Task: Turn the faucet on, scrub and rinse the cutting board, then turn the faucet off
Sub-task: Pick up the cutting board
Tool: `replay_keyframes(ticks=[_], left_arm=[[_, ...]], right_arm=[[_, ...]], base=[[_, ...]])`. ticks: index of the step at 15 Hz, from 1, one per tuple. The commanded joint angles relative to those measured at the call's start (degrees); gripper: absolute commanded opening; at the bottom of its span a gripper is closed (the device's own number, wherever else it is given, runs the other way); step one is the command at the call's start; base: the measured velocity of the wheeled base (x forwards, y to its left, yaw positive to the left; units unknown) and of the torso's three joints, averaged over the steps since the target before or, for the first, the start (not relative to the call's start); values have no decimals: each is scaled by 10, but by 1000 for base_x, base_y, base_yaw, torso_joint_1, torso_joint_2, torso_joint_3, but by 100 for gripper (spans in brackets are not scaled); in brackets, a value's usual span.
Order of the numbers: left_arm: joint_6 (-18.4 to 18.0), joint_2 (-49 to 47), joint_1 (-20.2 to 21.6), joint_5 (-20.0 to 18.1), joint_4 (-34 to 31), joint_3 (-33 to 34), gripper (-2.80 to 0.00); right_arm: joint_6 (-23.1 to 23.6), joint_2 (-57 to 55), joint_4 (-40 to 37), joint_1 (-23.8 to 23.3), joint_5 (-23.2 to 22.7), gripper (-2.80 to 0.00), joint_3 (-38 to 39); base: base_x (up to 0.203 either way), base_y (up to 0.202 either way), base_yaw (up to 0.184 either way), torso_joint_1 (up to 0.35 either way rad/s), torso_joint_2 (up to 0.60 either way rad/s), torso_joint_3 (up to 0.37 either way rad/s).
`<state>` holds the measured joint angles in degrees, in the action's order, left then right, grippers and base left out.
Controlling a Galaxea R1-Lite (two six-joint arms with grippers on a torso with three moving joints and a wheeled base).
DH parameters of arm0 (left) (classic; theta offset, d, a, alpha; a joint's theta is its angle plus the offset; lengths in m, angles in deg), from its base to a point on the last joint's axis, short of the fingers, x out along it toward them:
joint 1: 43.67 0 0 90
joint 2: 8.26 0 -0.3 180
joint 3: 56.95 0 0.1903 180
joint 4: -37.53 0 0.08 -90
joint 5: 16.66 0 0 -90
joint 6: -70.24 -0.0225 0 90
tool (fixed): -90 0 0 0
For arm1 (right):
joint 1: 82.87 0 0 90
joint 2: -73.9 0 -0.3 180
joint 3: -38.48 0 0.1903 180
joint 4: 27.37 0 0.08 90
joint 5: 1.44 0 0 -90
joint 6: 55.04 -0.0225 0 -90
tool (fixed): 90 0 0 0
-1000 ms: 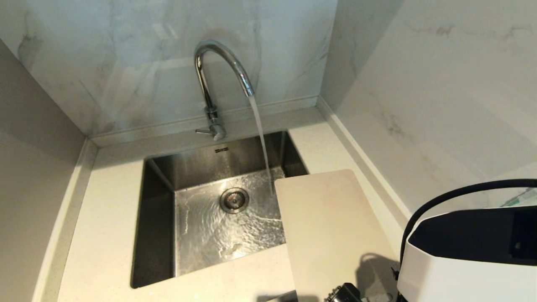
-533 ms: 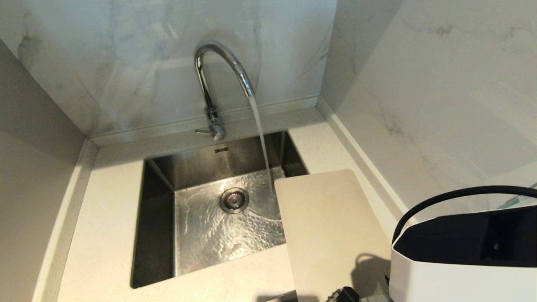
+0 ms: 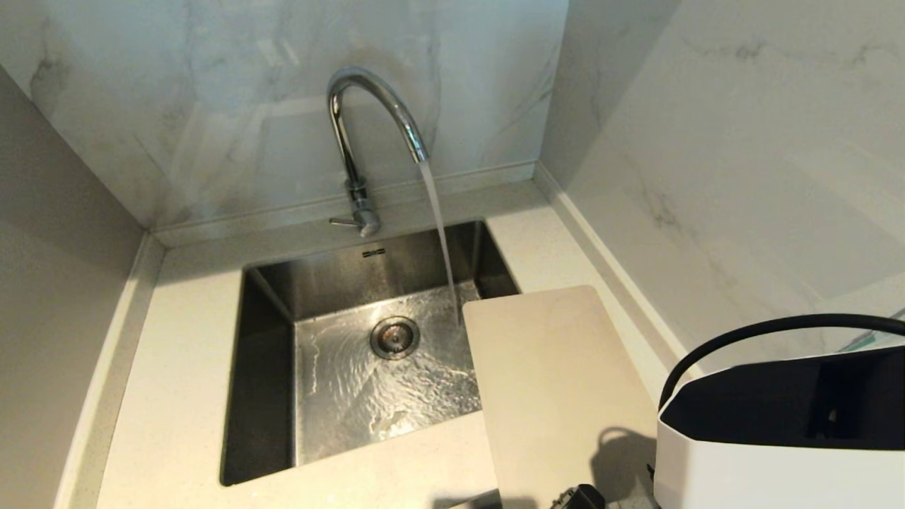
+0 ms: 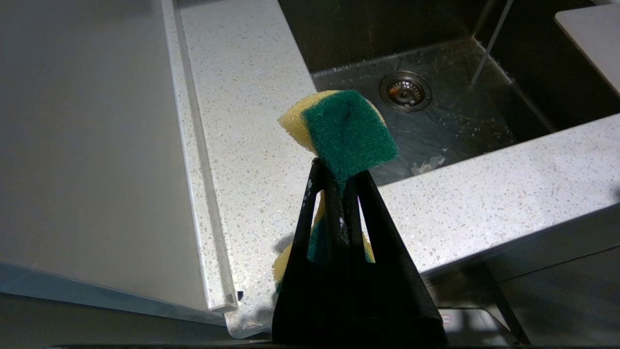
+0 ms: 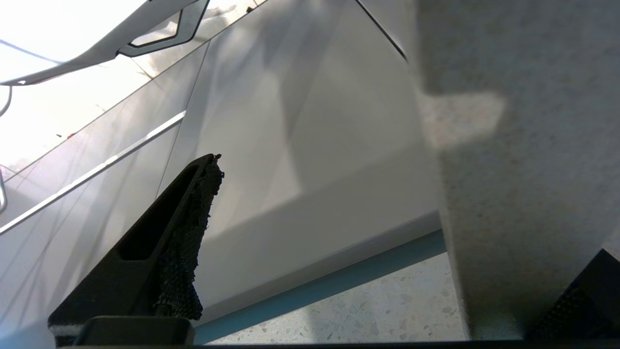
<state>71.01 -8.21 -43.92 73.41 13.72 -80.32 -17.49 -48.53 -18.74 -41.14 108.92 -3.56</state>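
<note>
The chrome faucet runs a stream of water into the steel sink. The cream-white cutting board lies flat on the counter to the right, one long edge overhanging the basin; its corner shows in the left wrist view. My left gripper hangs before the counter's front left, shut on a green-and-yellow sponge. My right gripper stands open with nothing between its fingers; one black fingertip shows over the board's near end. The board's handle slot is hidden.
Marble walls close in behind and to the right of the counter. The right arm's white-and-black housing fills the near right corner. The drain sits mid-basin under rippling water. A blurred grey surface stands close by the right gripper.
The right arm's housing has shifted slightly left and down in the head view. Water keeps running; faucet and board have not moved.
</note>
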Motion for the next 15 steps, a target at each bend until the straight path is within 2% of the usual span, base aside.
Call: replay_keyframes(ticks=[1,6,10,15], left_arm=[[0,0,0,0,0,0,-280],[0,0,0,0,1,0,-280],[0,0,0,0,1,0,-280],[0,0,0,0,2,0,-280]], right_arm=[[2,-1,2,0,1,0,4],[13,-2,29,2,1,0,16],[28,-8,87,4,8,0,50],[28,12,89,15,18,0,58]], base=[[0,0,0,0,0,0],[0,0,0,0,0,0],[0,0,0,0,0,0],[0,0,0,0,0,0]])
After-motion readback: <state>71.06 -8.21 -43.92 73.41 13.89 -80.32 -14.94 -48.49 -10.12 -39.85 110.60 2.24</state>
